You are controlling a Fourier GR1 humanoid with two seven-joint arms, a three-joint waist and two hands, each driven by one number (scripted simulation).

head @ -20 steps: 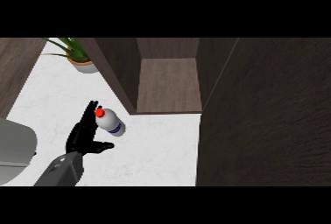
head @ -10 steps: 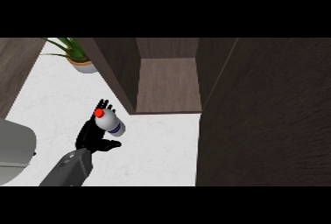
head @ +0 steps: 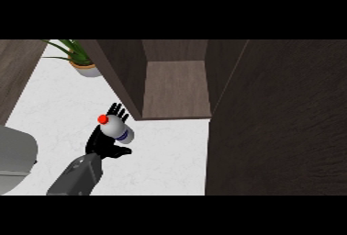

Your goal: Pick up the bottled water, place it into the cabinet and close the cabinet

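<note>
I saw the left hand with fingers open beside the bottled water, red cap at ten o'clock, just beside the open cabinet at twelve o'clock.

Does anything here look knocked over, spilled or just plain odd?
Nothing stands out. The bottled water with its red cap is by the left hand, on the white counter, near the open cabinet. No spill shows. The potted plant stands upright at the back.
</note>
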